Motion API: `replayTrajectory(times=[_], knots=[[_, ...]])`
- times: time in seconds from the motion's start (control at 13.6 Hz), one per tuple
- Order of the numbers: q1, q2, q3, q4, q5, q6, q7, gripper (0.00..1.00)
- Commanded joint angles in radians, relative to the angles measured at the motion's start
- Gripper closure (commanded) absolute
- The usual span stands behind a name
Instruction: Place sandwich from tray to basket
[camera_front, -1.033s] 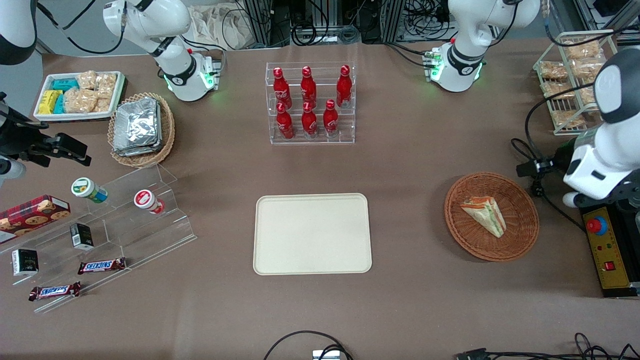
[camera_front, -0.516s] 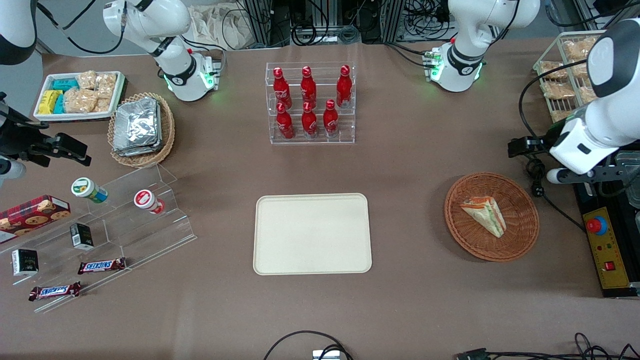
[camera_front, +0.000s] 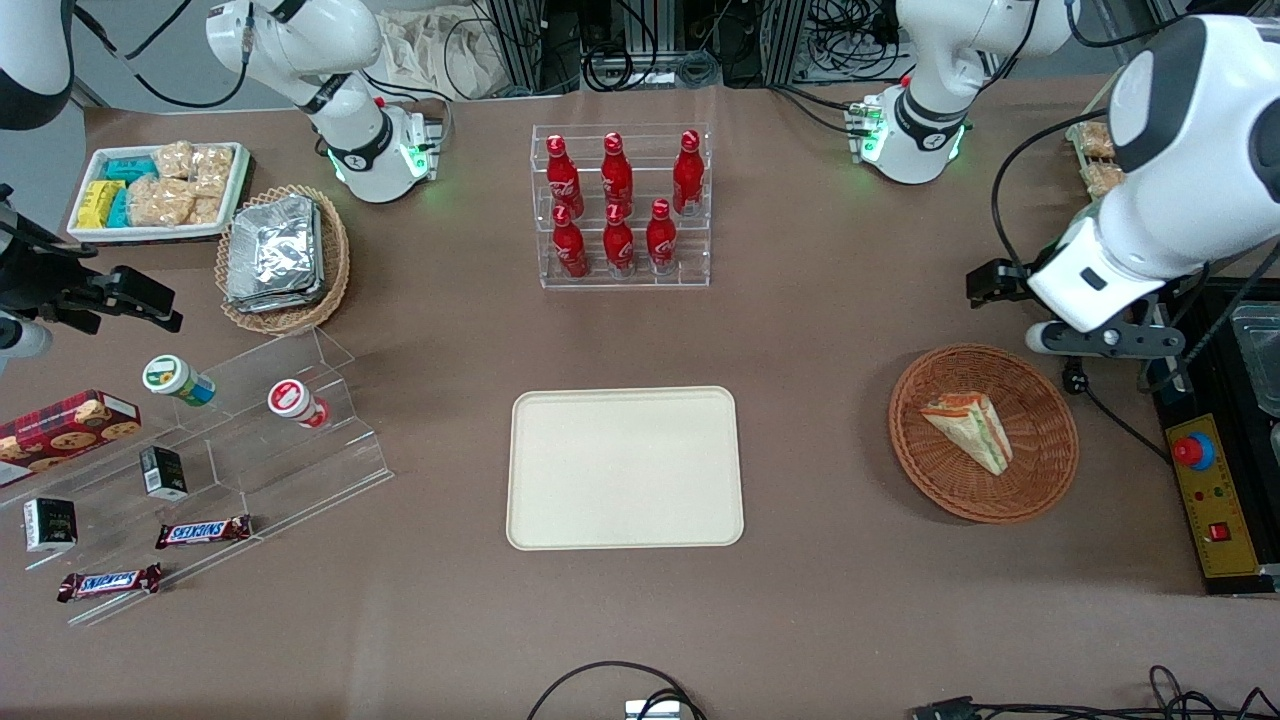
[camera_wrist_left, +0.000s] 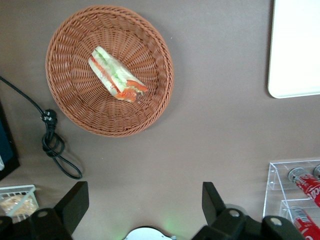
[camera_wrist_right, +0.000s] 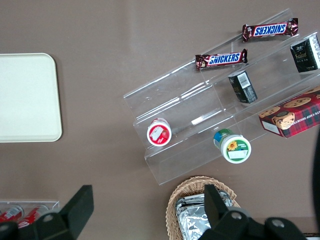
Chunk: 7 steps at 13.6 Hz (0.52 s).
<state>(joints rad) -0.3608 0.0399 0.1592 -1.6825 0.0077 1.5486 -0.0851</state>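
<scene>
In the front view my gripper (camera_front: 990, 283) hangs above the table, farther from the front camera than the round wicker basket (camera_front: 1045, 470). The wrapped sandwich (camera_front: 972, 430) lies flat inside that basket. A flat white tray (camera_front: 625, 468) rests beside the basket, toward the parked arm's end. In the left wrist view the gripper (camera_wrist_left: 145, 200) stands open, its fingers wide apart with only tabletop between them. That view also shows the basket (camera_wrist_left: 112, 122) with the sandwich (camera_wrist_left: 117, 75) in it, apart from the fingers, and an edge of the tray (camera_wrist_left: 295, 50).
A clear rack of red bottles (camera_front: 620, 284) stands farther from the front camera than the tray. Near the working arm are a wire rack of wrapped bread (camera_front: 1100, 178), a box with a red button (camera_front: 1215, 500) and a loose black cable (camera_front: 1125, 425).
The working arm and its gripper have moved toward the parked arm's end and away from the front camera. The wire rack is more covered by the arm. Sandwich, basket and tray have not moved.
</scene>
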Motion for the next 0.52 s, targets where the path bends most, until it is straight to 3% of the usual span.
replayTrajectory(times=[0.0, 0.3, 0.44], knots=[[0.01, -0.029, -0.062, -0.003, 0.052, -0.004, -0.044, 0.0], [0.013, -0.022, -0.064, 0.004, 0.057, 0.01, -0.006, 0.0], [0.014, -0.011, -0.052, 0.0, 0.102, 0.033, 0.065, 0.0]])
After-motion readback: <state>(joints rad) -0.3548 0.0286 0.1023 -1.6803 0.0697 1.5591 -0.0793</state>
